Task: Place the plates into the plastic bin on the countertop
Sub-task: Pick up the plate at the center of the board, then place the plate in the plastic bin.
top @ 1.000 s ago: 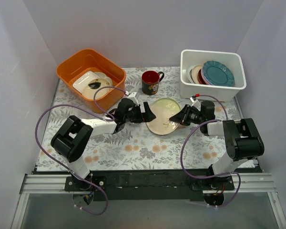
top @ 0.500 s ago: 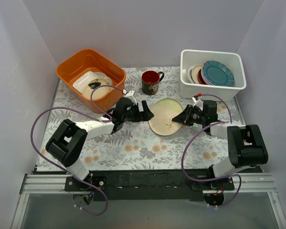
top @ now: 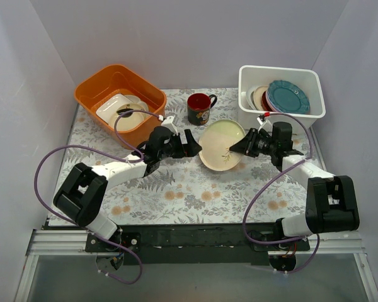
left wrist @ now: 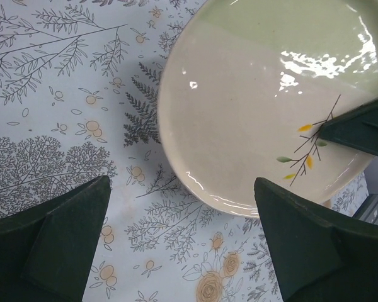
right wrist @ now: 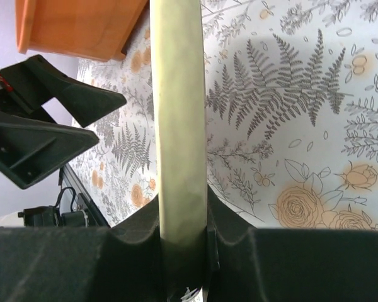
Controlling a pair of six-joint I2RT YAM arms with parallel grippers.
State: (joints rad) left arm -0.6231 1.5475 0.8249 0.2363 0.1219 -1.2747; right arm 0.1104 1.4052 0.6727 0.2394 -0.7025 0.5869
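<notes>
the right gripper [top: 235,149] pinches the right rim of a cream-and-green plate [top: 218,141], tilted above the countertop [top: 176,189], just left of the plastic bin [top: 280,116]. the left gripper [top: 198,146] stands spread beside it. the mug [top: 199,108] print is unreadable.

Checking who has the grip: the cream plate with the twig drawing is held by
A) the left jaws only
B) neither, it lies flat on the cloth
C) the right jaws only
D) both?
C: the right gripper has its jaws clamped on the rim of the plate, while the left gripper stands open beside it.
</notes>
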